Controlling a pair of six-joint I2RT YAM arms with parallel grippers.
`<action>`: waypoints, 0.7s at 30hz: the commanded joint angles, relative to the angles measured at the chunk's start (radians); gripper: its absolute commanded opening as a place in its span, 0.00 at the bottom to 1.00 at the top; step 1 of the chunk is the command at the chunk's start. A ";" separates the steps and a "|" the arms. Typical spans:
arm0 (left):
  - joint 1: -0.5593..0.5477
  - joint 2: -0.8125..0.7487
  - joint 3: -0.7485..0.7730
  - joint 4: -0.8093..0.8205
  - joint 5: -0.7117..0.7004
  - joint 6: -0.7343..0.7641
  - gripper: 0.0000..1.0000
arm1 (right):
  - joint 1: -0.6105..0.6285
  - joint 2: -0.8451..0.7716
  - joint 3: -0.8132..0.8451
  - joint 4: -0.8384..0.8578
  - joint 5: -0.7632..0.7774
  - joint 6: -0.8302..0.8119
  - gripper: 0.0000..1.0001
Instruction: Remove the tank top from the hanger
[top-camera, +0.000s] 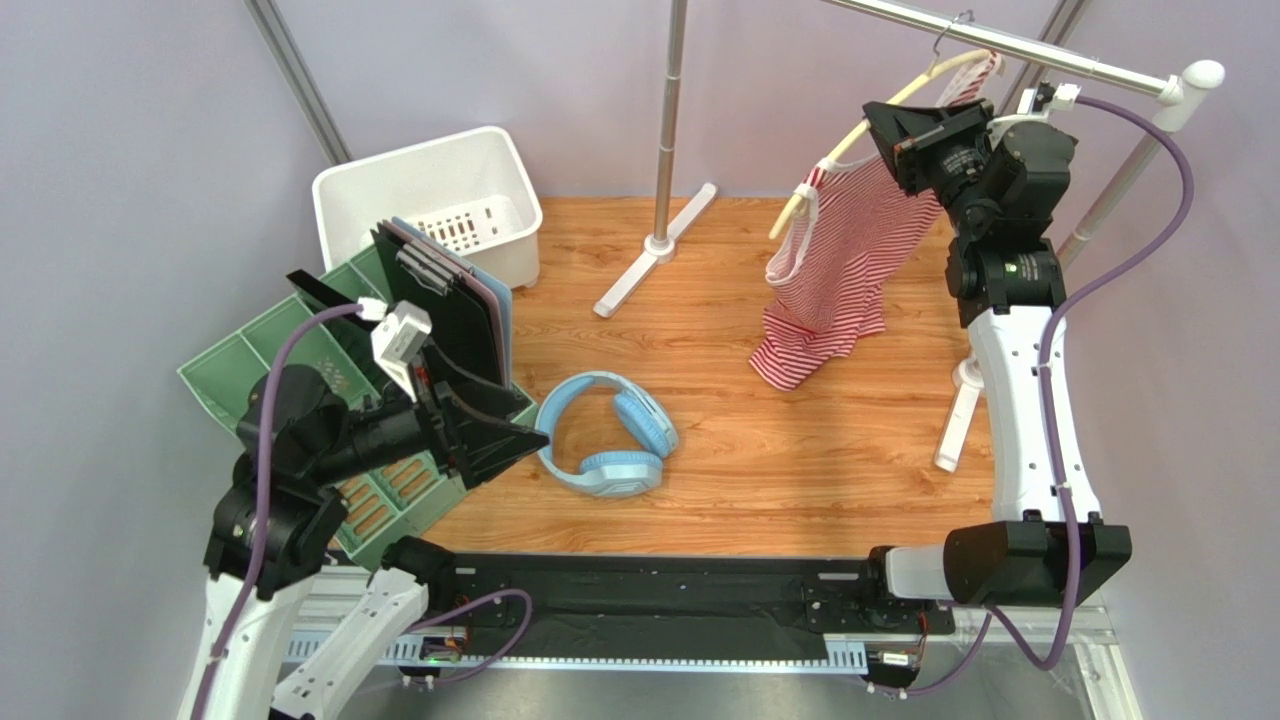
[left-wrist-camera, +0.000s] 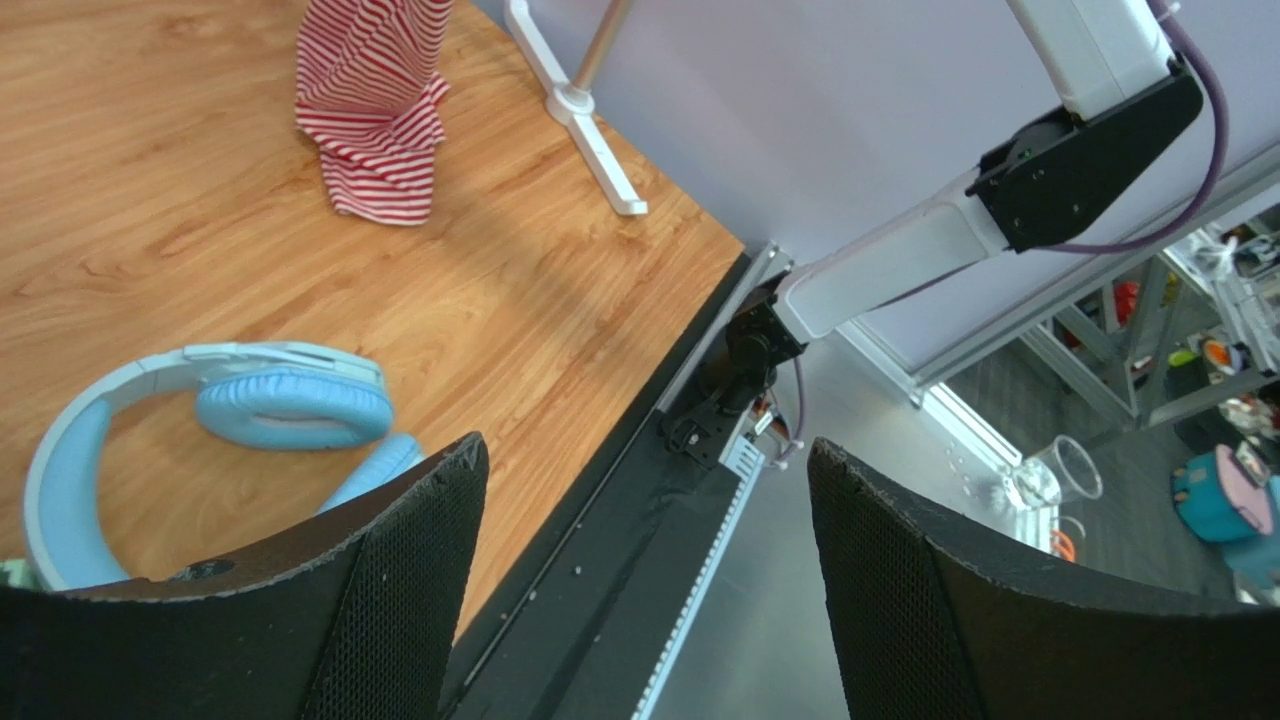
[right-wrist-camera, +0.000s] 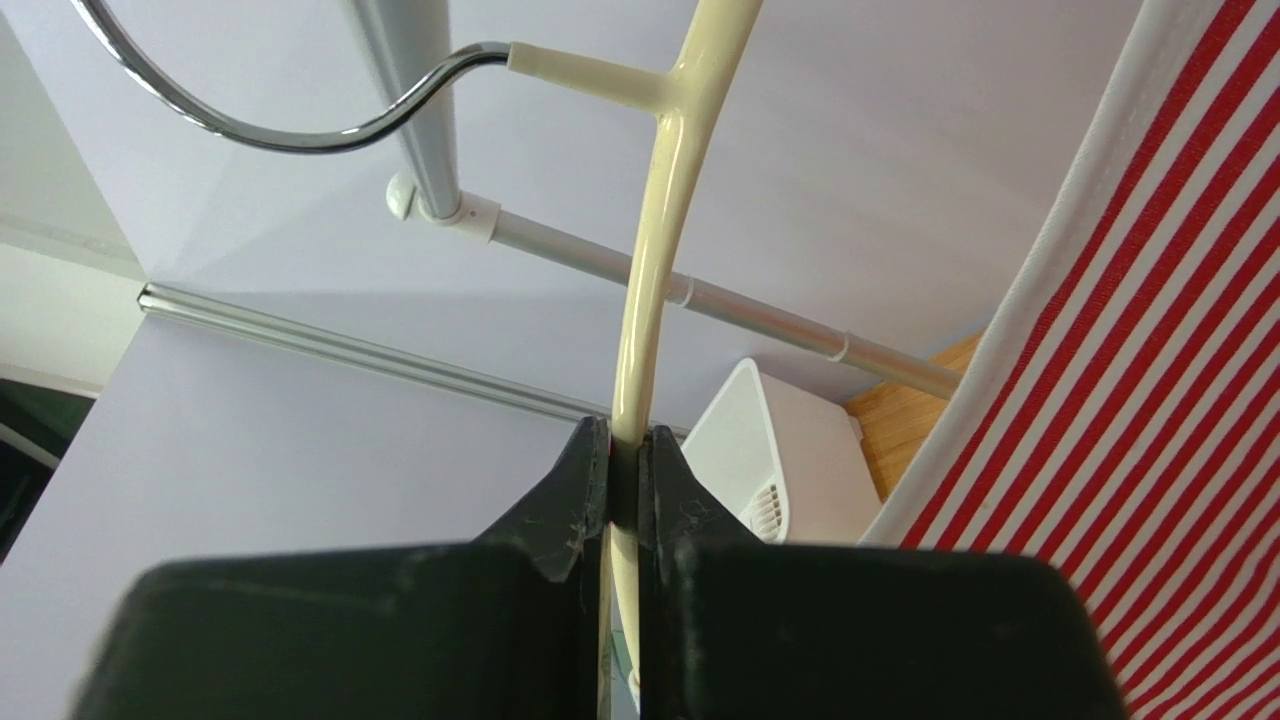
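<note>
The red-and-white striped tank top (top-camera: 836, 267) hangs from the cream hanger (top-camera: 878, 123). Its hem touches the wooden table. The hanger's grey hook (top-camera: 953, 26) is over the silver rail. My right gripper (top-camera: 906, 146) is shut on the hanger's arm. In the right wrist view the cream bar (right-wrist-camera: 657, 270) is pinched between the fingertips (right-wrist-camera: 627, 444), with the hook (right-wrist-camera: 271, 132) above and striped cloth (right-wrist-camera: 1187, 375) at right. My left gripper (top-camera: 508, 444) is open and empty, held high beside the headphones. In the left wrist view (left-wrist-camera: 646, 503) the tank top's hem (left-wrist-camera: 376, 105) is far off.
Blue headphones (top-camera: 609, 435) lie mid-table and also show in the left wrist view (left-wrist-camera: 226, 405). A white basket (top-camera: 436, 195) and a green organizer tray (top-camera: 256, 360) with dark boards stand at left. The rack's pole (top-camera: 670, 120), feet (top-camera: 654, 252) and rail (top-camera: 1037, 53) cross the back.
</note>
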 joint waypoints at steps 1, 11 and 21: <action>-0.015 0.037 -0.008 0.153 0.058 -0.078 0.82 | -0.002 -0.056 0.061 0.106 -0.049 0.010 0.00; -0.266 0.161 0.021 0.262 -0.121 -0.038 0.81 | -0.004 -0.120 -0.011 0.079 -0.141 -0.001 0.00; -0.544 0.333 0.012 0.396 -0.460 0.163 0.72 | -0.004 -0.296 -0.155 -0.053 -0.273 -0.085 0.00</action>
